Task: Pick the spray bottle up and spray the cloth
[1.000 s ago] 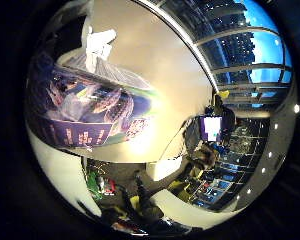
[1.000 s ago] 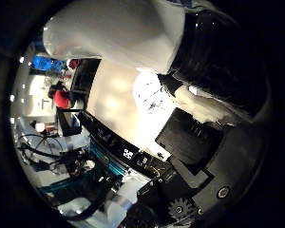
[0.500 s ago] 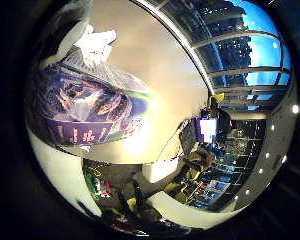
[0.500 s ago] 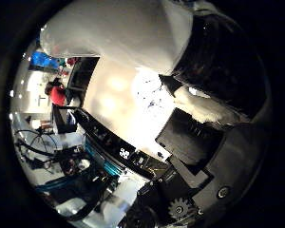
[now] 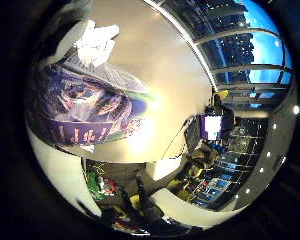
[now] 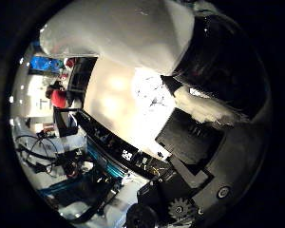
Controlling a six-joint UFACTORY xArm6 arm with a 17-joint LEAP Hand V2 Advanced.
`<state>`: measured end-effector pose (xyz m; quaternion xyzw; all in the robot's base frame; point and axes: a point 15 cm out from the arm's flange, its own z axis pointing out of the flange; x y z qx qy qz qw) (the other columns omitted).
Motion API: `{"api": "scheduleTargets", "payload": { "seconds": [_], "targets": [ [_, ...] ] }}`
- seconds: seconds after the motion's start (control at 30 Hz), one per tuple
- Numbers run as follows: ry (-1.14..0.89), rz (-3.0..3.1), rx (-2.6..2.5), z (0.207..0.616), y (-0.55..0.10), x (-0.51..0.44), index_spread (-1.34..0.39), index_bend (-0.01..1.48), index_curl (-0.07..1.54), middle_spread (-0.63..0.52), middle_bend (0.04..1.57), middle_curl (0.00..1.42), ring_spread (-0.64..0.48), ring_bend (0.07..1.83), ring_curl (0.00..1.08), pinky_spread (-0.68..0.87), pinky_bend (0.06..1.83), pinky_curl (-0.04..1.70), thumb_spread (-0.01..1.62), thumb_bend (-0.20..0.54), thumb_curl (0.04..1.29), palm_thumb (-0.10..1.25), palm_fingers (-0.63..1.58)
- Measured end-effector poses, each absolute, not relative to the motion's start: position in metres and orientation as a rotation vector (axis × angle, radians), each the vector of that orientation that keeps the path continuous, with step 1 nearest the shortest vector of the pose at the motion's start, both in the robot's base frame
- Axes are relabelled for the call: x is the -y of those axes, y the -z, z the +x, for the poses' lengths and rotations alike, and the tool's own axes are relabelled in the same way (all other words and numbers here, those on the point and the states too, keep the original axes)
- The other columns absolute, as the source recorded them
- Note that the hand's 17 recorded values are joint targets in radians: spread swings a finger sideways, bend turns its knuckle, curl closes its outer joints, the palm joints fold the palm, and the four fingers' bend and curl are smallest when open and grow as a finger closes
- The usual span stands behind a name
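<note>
- The spray bottle [image 6: 133, 31] lay close against the palm in the thumb-side view, its white body filling the part nearest the camera, with a dark, glossy rounded part [image 6: 223, 66] next to it (whether this belonged to the bottle or to the hand could not be told).
- The hand [image 6: 199, 161] showed black and white parts and a small gear beside the bottle; its fingers appeared wrapped round the bottle, though the contact itself was hidden.
- In the little-finger-side view, the bottle's printed label [image 5: 85, 112], purple and dark blue with a green edge, filled the area near the palm.
- Beyond it was the pale table [image 5: 155, 65], carrying a crumpled white cloth [image 5: 97, 42] that lay close to the bottle.
- Clock-face directions could not be fixed from these palm views.
</note>
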<state>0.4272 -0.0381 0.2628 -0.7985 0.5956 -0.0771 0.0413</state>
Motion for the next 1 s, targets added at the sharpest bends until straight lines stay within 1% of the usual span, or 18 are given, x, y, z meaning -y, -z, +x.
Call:
{"api": "scheduleTargets", "payload": {
  "seconds": [0.3,0.47,0.67,0.8,1.0],
  "targets": [
    [-0.083,-1.975,-1.624,0.463,-0.337,-0.066,-0.2,1.17,0.81,-0.09,1.43,0.67,-0.22,1.36,0.82,-0.15,1.0,1.56,0.77,-0.019,0.83,1.03,1.13],
    [-0.265,-1.8,-1.489,0.476,-0.356,-0.131,-0.2,1.17,0.81,-0.09,1.43,0.67,-0.21,1.36,0.82,-0.15,1.0,1.55,0.76,-0.017,0.83,1.03,1.13],
    [-0.446,-1.65,-1.354,0.491,-0.35,-0.197,-0.2,1.17,0.81,-0.09,1.43,0.67,-0.21,1.36,0.82,-0.15,1.0,1.55,0.76,-0.016,0.84,1.04,1.13],
    [-0.504,-1.559,-1.259,0.51,-0.343,-0.227,-0.2,1.17,0.82,-0.09,1.43,0.68,-0.21,1.36,0.82,-0.15,1.0,1.55,0.74,-0.02,0.85,1.03,1.13],
    [-0.55,-1.561,-1.195,0.523,-0.313,-0.258,-0.2,1.17,0.82,-0.09,1.42,0.68,-0.21,1.36,0.82,-0.15,1.0,1.55,0.73,-0.018,0.86,1.03,1.13]
  ]
}}
